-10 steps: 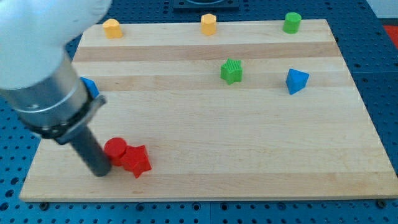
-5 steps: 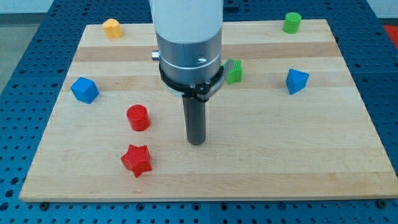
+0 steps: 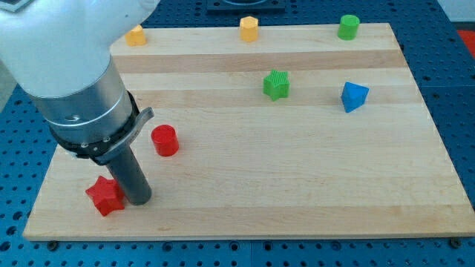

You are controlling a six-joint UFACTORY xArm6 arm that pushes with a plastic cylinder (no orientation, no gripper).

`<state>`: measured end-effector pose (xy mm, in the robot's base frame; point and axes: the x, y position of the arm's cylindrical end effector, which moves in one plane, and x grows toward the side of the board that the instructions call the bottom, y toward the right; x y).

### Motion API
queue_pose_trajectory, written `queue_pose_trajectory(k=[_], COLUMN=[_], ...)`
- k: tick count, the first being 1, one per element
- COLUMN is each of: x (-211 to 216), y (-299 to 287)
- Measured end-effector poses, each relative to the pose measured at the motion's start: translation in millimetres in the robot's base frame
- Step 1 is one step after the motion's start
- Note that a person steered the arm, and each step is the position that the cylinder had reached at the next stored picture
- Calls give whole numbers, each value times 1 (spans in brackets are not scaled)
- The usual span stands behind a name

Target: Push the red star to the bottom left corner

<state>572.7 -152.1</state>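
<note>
Near the pale wooden board's (image 3: 297, 185) bottom-left corner, my tip (image 3: 139, 200), a plain dark rod with nothing to open or close, touches the glossy red plastic star's (image 3: 104, 196) right side.

Red star (image 3: 105, 196) and cylinder (image 3: 164, 140), green blocks (image 3: 276, 84), blue block (image 3: 354, 96), yellow blocks (image 3: 249, 29), pale striped wood board (image 3: 297, 178).

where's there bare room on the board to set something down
The widest bare patch is the view's bottom right, below the green block and blue block. Another runs mid-board, right of the red cylinder. The bottom left is crowded: my tip touches the red star.
</note>
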Motion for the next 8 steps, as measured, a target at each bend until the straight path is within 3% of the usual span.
queue_pose_trajectory(k=[3, 6, 7, 8], x=[0, 0, -1, -1], y=[-46, -52, -51, 0])
